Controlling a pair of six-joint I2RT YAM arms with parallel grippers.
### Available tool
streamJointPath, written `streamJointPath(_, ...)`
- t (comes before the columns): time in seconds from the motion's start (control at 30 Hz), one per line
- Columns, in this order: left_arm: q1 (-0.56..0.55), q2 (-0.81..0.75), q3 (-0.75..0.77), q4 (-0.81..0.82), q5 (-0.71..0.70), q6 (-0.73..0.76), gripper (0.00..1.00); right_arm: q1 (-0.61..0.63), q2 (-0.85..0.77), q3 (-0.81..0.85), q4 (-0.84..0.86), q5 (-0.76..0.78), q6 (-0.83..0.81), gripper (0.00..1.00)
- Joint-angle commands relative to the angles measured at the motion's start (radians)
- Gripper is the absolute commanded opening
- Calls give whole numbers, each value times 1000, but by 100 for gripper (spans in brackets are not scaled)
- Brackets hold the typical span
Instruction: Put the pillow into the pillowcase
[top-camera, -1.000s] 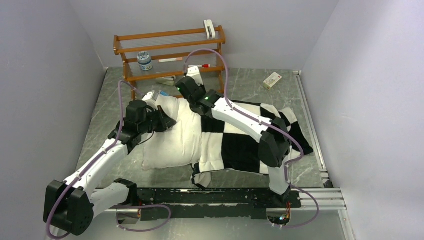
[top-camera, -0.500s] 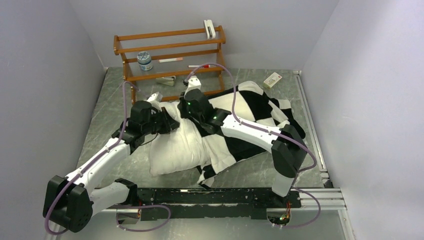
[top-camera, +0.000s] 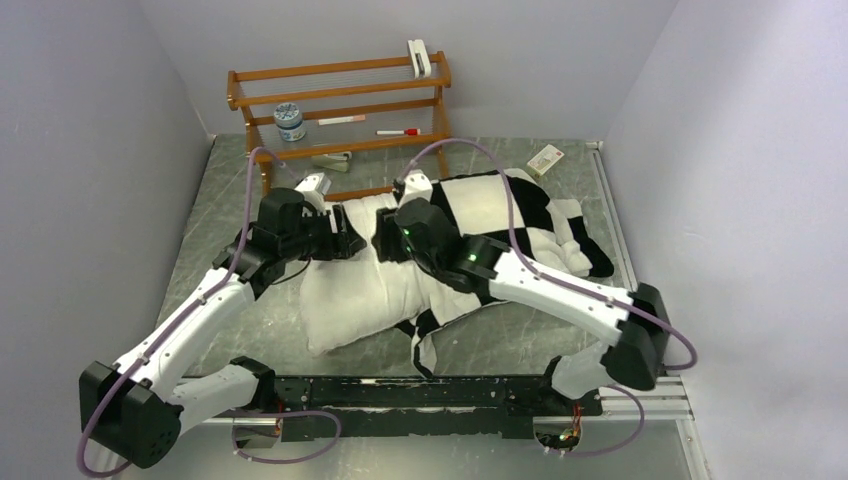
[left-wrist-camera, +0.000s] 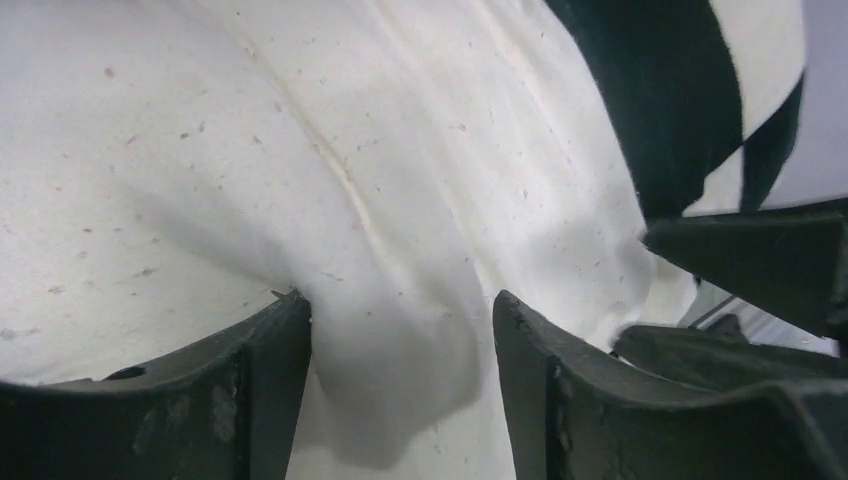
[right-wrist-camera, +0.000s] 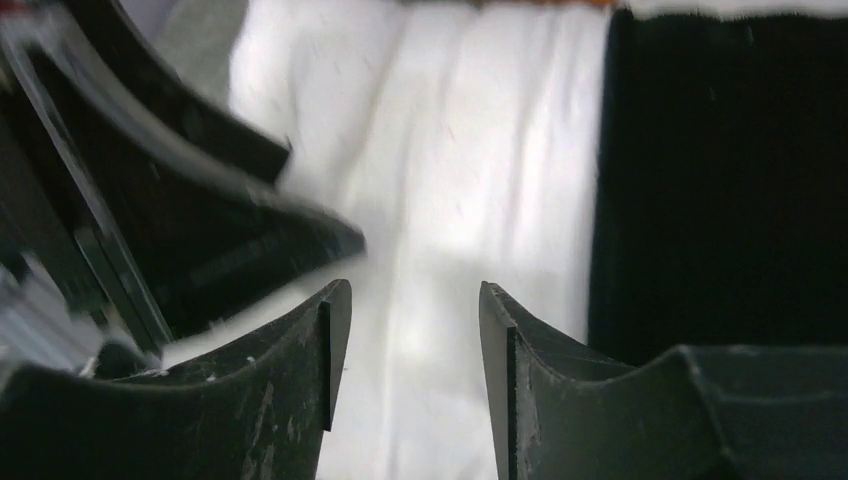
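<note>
The white pillow (top-camera: 345, 295) lies at the table's middle, its right end inside the black-and-white checkered pillowcase (top-camera: 500, 205), which spreads toward the back right. My left gripper (top-camera: 352, 243) and right gripper (top-camera: 383, 245) face each other over the pillow's far edge by the case's mouth. In the left wrist view, the left gripper (left-wrist-camera: 400, 315) is open, its tips pressed on the pillow (left-wrist-camera: 300, 130) with a soft bulge between them and the pillowcase (left-wrist-camera: 680, 100) to the right. The right gripper (right-wrist-camera: 413, 300) is open over the pillow (right-wrist-camera: 470, 130), beside the pillowcase (right-wrist-camera: 720, 180).
A wooden rack (top-camera: 340, 100) stands at the back and carries a jar (top-camera: 290, 122), a red marker (top-camera: 398, 131) and a white clip (top-camera: 419, 57). A small box (top-camera: 546, 160) lies at the back right. Grey walls close in both sides.
Both grippers were shut and now stand open. The right arm swung its elbow out to the right. Pillow and pillowcase stayed about where they were, and the two grippers stayed close together.
</note>
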Motion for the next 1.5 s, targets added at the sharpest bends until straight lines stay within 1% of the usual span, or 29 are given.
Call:
streamJointPath(0.0,-21,-4,92,-213,-45,157,72,50,-108,-73,-289,37,52,53)
streamJointPath(0.13,-47,-3,100,-257,-18,180,81,113,-116,-93,-425,146,115,52)
streamJointPath(0.27,-128,18,88,-349,-137,169,88,147,-82,-99,-502,221,162,52)
streamJointPath(0.33,-135,-9,61,-378,-175,155,90,160,-51,-79,-572,264,194,53)
streamJointPath(0.43,-135,-62,21,-390,-193,130,92,178,-24,-52,-656,311,229,53)
streamJointPath(0.6,-134,-103,40,-418,-210,83,93,186,-30,-56,-697,334,247,52)
streamJointPath(0.73,-119,-129,102,-459,-218,34,93,185,-34,-67,-732,352,270,49)
streamJointPath(0.83,-103,-118,149,-513,-314,31,93,187,-50,-69,-742,330,285,47)
streamJointPath(0.9,-75,-89,167,-555,-341,35,93,187,-66,-75,-739,313,289,47)
streamJointPath(1.03,-20,-59,166,-594,-327,38,94,186,-102,-85,-736,287,296,46)
streamJointPath(1.1,-13,-69,153,-600,-353,27,95,185,-134,-92,-713,270,294,42)
streamJointPath(1.17,-9,-72,132,-607,-378,20,96,186,-156,-99,-699,265,294,41)
streamJointPath(1.23,-1,-64,99,-600,-366,15,96,186,-165,-117,-690,271,305,43)
streamJointPath(1.3,4,-62,52,-570,-301,5,96,186,-149,-146,-674,274,309,49)
streamJointPath(1.4,4,-78,-39,-471,-208,-37,96,186,-110,-169,-643,280,298,50)
streamJointPath(1.47,5,-72,-82,-396,-116,-51,94,186,-93,-189,-590,272,267,50)
